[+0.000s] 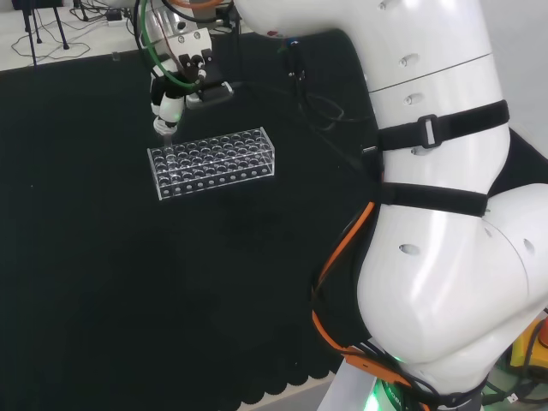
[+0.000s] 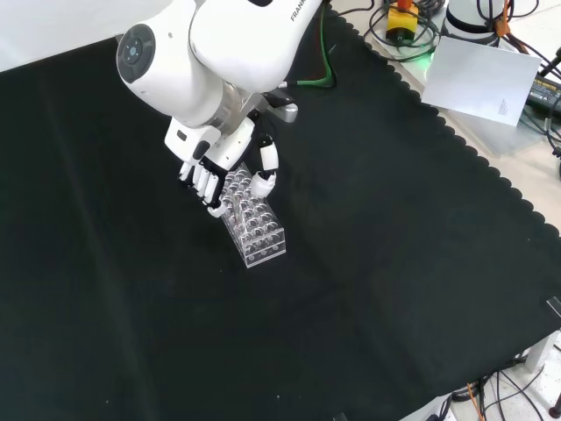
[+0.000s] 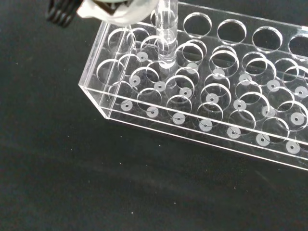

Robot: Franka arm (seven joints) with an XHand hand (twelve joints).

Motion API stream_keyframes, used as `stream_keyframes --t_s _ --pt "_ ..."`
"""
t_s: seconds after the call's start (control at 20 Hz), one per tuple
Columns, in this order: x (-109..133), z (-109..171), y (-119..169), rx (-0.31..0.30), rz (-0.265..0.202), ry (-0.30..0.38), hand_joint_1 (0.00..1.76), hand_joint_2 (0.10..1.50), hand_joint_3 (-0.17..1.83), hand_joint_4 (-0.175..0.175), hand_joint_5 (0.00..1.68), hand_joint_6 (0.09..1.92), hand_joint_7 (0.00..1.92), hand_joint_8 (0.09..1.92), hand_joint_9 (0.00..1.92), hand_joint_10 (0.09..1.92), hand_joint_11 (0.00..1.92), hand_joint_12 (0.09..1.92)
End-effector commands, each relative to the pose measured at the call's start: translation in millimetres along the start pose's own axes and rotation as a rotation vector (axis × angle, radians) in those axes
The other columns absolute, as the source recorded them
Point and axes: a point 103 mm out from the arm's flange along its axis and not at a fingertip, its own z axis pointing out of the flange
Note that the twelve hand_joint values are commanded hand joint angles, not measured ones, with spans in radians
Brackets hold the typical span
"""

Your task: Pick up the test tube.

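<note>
Clear test tube point(image 3: 166, 33), not yet pinched by robot hand point(image 2: 230, 172)

Light fell even and bright from overhead, and the black cloth point(image 2: 394, 263) swallowed nearly every shadow. Soft glare sat on the glossy white arm link point(image 1: 445, 282). Up close, the clear plastic rack point(image 3: 202, 115) glinted sharply while the white hand point(image 3: 103, 9) blurred.
</note>
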Motion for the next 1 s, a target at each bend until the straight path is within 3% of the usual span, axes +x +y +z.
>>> stream_keyframes --t_s 0.05,0.45,0.8,0.9,1.0 --pt "2.7 5.8 8.1 -0.008 0.009 0.015 0.94 0.69 0.69 -0.175 0.41 0.79 0.59 0.98 0.55 0.92 0.23 1.47" --pt "4.4 7.3 16.7 -0.049 0.021 0.010 1.03 0.65 0.73 -0.175 0.60 0.90 0.86 0.93 0.76 0.83 0.37 1.42" --pt "9.1 7.3 23.7 -0.079 0.029 -0.013 1.11 0.63 0.75 -0.175 0.86 0.86 1.14 0.87 0.99 0.72 0.50 1.37" --pt "10.5 7.5 25.7 -0.096 0.033 -0.009 1.15 0.78 0.52 -0.175 1.01 0.87 1.22 0.85 1.06 0.69 0.54 1.36" --pt "12.1 7.0 27.1 -0.120 0.035 -0.003 1.21 0.86 0.37 -0.175 1.09 0.82 1.24 0.80 1.12 0.67 0.58 1.33"
